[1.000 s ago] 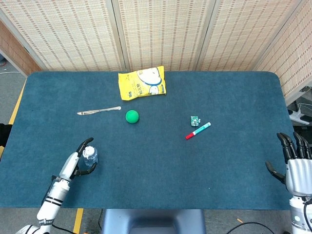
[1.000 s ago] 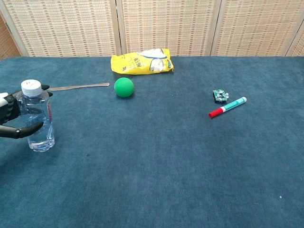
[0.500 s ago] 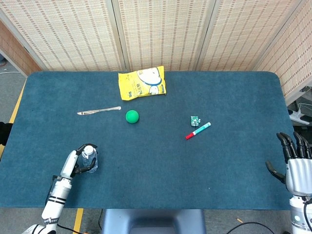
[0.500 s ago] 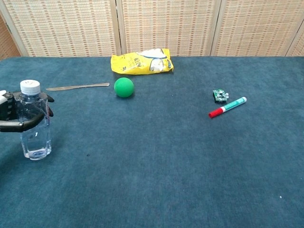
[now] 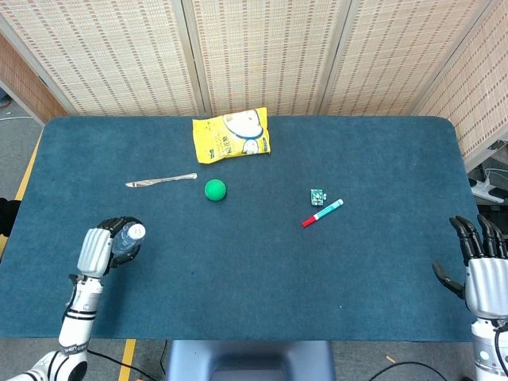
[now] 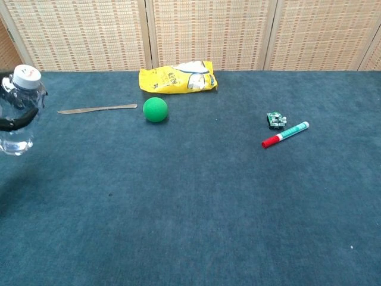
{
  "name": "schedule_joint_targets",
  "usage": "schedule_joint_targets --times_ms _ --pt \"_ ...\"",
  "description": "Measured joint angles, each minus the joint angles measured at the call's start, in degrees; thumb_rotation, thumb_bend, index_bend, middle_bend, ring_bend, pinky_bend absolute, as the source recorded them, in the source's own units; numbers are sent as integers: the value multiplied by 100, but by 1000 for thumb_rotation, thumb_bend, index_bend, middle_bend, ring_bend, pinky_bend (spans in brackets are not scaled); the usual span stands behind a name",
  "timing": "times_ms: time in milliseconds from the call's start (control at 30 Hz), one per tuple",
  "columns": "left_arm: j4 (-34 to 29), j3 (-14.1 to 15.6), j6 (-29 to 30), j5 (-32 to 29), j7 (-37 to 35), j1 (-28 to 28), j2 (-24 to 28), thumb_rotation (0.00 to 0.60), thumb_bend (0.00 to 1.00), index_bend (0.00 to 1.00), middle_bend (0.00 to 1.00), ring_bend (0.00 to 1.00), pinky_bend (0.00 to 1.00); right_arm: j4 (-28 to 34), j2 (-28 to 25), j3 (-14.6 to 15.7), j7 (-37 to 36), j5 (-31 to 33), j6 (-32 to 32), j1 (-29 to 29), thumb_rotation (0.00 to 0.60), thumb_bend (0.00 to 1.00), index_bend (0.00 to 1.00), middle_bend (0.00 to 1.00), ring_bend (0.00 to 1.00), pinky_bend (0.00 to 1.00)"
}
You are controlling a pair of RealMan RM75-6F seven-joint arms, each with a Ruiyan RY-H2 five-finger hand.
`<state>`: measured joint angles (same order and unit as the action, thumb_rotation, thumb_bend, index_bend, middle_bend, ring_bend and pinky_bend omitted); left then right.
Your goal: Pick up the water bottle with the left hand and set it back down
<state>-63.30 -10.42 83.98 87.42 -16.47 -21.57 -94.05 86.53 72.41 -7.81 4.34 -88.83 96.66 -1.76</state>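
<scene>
A clear water bottle [image 5: 127, 240] [image 6: 16, 113] with a white cap hangs above the blue table at the near left, tilted slightly. My left hand [image 5: 101, 246] [image 6: 11, 116] grips it, fingers wrapped around its body; in the chest view only dark fingers show at the left edge. My right hand [image 5: 479, 266] stays at the table's near right edge, fingers spread and holding nothing. The chest view does not show it.
A butter knife [image 5: 160, 181] [image 6: 97, 109] and a green ball [image 5: 215, 190] [image 6: 155, 109] lie beyond the bottle. A yellow snack bag [image 5: 232, 135] [image 6: 177, 77] is at the back. A red-and-green marker [image 5: 322, 213] [image 6: 286, 134] and a small green circuit board lie right of centre.
My left hand closed around the bottle and lifted it off the table, moving it up and to the left. The right hand has not moved.
</scene>
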Motion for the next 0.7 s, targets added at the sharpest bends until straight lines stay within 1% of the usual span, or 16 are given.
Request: schedule_joint_targets --times_ms 100,133,200,267,367,467,533,567,600,700 --pt "396 -168 294 15 545 -70 -49 600 597 531 601 581 640 16 -11 0 -15 -1 -11 -3 600 133 131 137 0 85" --pt "457 -194 322 5 600 -79 -59 600 597 537 606 585 644 15 -10 -2 -10 3 -13 -4 600 133 131 137 0 85" --pt "450 -239 327 -37 527 -88 -71 600 598 558 622 598 657 17 -8 -1 20 20 -33 -6 600 133 132 137 0 85" --pt "334 -270 293 -91 241 -84 -62 600 598 570 631 605 663 29 -17 6 21 24 -61 -10 600 133 133 137 0 85" --pt "6 -320 152 -218 -689 -63 11 600 598 583 636 609 666 42 -24 3 27 42 -86 -19 600 133 135 137 0 85" --pt "-443 -370 -106 -367 -2081 -34 170 600 597 588 637 611 668 61 -33 12 56 56 -120 -22 600 133 136 137 0 85" --pt "-828 -393 -402 -460 -3393 -15 375 600 597 589 637 611 668 74 -42 13 53 59 -130 -26 600 133 137 136 0 85" --pt "-921 -396 -487 -478 -3731 -12 436 600 605 590 637 612 668 75 -42 9 54 65 -132 -27 600 133 137 137 0 85" --pt "-1102 -400 -663 -510 -4394 -8 563 600 611 590 637 613 668 76 -40 7 62 73 -137 -28 600 133 137 137 0 85" --pt "-1406 -399 -1019 -570 -5784 -8 798 600 632 598 642 617 670 90 -49 19 87 84 -170 -30 600 132 137 137 0 85"
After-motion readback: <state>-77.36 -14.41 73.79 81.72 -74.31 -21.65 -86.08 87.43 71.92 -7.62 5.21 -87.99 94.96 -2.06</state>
